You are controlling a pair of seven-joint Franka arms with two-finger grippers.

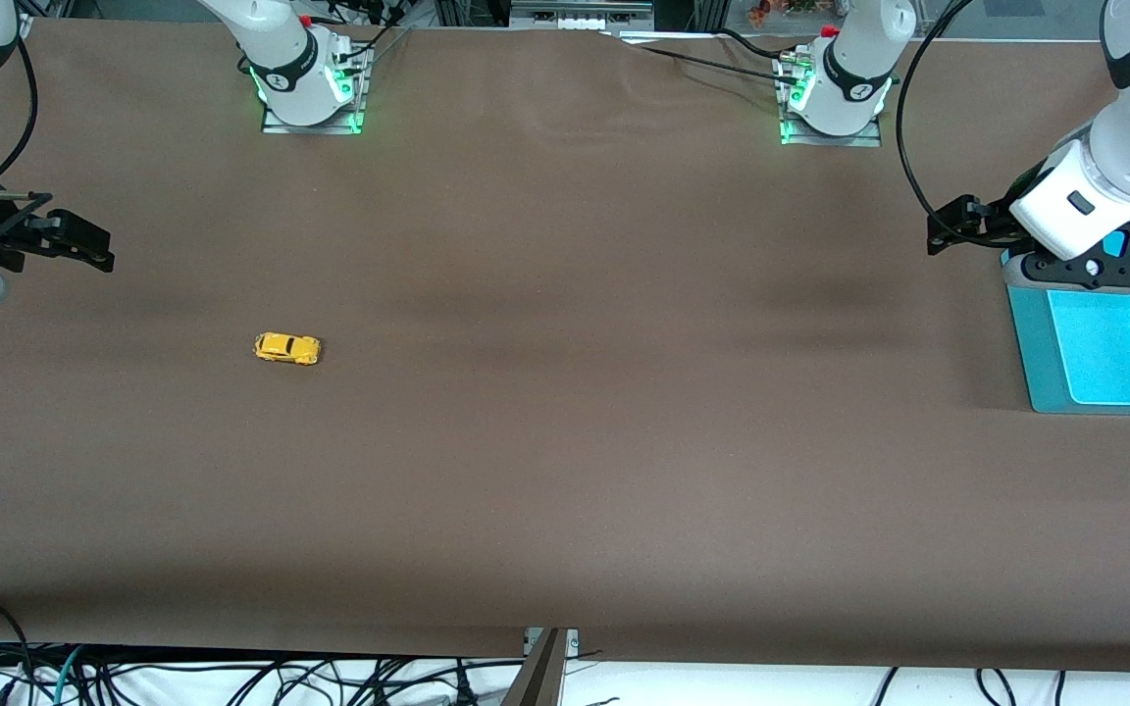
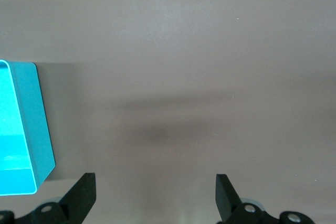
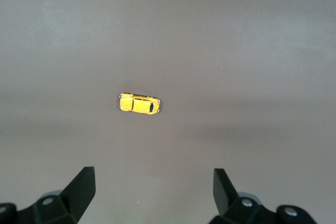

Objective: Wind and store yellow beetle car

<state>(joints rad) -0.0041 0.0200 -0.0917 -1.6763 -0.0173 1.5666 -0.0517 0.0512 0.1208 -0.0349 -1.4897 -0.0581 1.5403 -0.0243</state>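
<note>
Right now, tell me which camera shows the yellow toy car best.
The right wrist view: the yellow toy car sits centred, seen from above. The front view shows it small, on the table. The left wrist view misses it.

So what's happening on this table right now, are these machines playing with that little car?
Nothing is being handled yet. The tiny bright yellow beetle-shaped toy car sits alone on the brown table, toward the right arm's end. The right gripper hangs open over the table near the car, not touching it. The left gripper, also open and empty, hovers at the rim of the turquoise plastic bin at the left arm's end. The bin looks empty from what shows.
</note>
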